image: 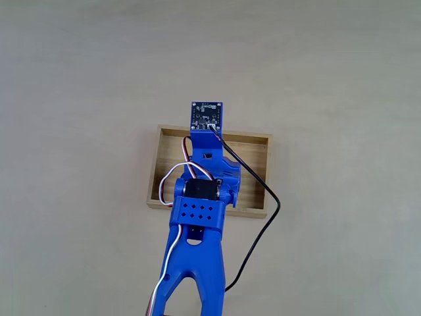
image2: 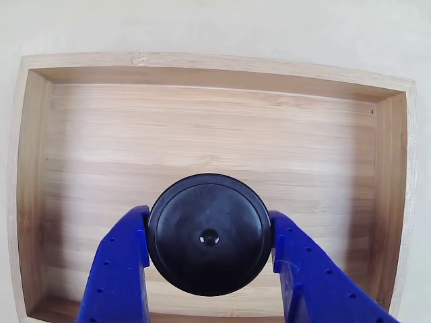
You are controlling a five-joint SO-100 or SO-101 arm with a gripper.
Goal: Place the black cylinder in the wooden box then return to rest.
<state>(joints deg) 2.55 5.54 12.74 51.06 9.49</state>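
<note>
The other view looks straight down into the wooden box (image2: pixel 202 121), a shallow light-wood tray with a striped floor. The black cylinder (image2: pixel 209 232), round-topped with a small central dimple, sits between my two blue fingers (image2: pixel 118 269) over the near half of the box floor. My gripper (image2: pixel 207 225) is shut on it, one finger pressing each side. Whether the cylinder rests on the floor or hangs just above it I cannot tell. In the fixed view my blue arm (image: pixel 197 214) reaches over the box (image: pixel 253 151) and hides the gripper and the cylinder.
The box lies on a plain pale table (image: pixel 79 99). A black cable (image: pixel 266 224) loops from the wrist camera board (image: pixel 206 116) down past the box's right side. White and red wires run along the arm.
</note>
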